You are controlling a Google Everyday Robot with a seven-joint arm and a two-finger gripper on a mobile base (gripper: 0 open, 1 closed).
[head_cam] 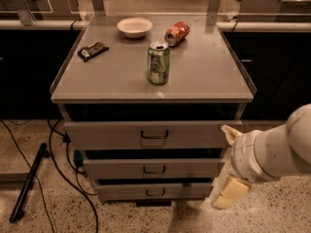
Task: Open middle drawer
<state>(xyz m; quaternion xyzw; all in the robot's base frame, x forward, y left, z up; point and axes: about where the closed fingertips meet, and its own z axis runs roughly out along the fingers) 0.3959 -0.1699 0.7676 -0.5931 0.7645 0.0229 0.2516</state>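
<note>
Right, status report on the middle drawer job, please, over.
Gripper right of the cabinet, beside the drawer fronts, jaws open, empty. Middle drawer untouched, handle free. Nothing in front of it.

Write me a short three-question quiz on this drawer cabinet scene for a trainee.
1. True or false: the green drinks can stands upright on the flat grey cabinet top.
2. Where is the robot's tool? A) resting on the cabinet top. B) low on the right, beside the right ends of the drawers, away from every handle. C) at the left side of the cabinet, by the cables.
3. Fill in: the small dark bar handle of the wide, shallow grey metal middle drawer sits at the ____ of its front.

Key: 1 true; 2 B; 3 centre.
</note>
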